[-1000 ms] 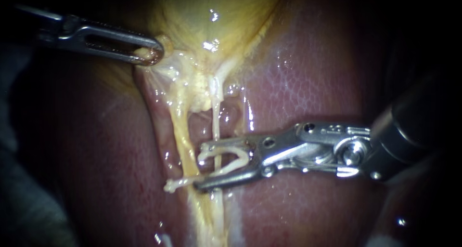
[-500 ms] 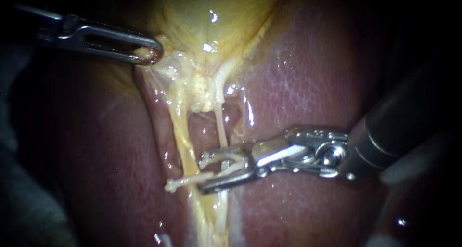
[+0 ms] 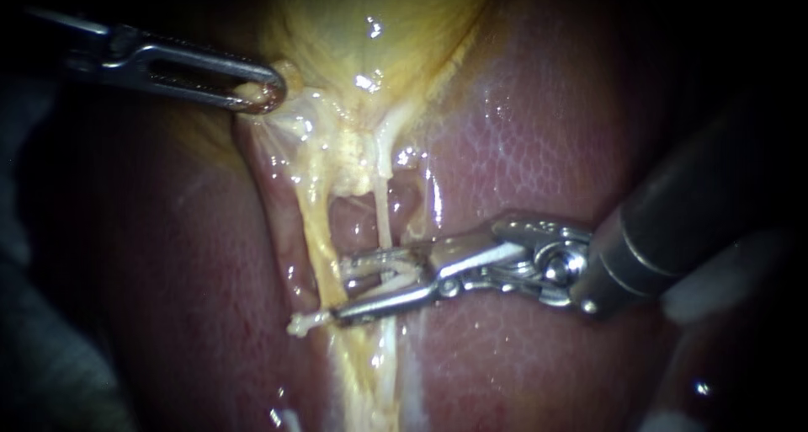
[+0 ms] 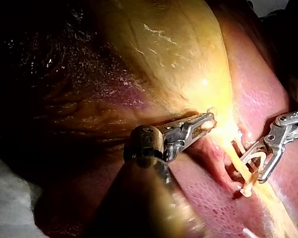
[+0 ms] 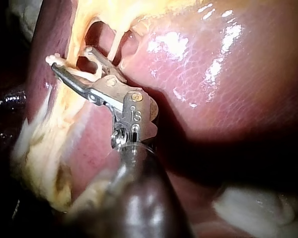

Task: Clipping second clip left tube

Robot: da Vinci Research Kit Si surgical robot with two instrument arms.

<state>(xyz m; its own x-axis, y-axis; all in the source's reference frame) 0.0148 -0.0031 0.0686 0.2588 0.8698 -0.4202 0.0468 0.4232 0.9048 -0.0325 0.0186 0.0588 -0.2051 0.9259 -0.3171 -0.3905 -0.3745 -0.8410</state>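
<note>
While left instrument (image 3: pixel 263 95) clamps gallbladder (image 3: pixel 379 28) at 10 o'clock: we hold steady.
Right instrument (image 3: pixel 341 293): clamped on clip (image 3: pixel 396 274) astride tube (image 3: pixel 380 221); we squeeze squarely.

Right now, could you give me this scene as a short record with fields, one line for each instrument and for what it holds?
left instrument: grips the lower edge of the gallbladder
right instrument: holds a white clip, partly squeezed
clip position: around the thicker yellow tube
second tube: thinner, pale, beside the yellow one
underneath: liver
</note>
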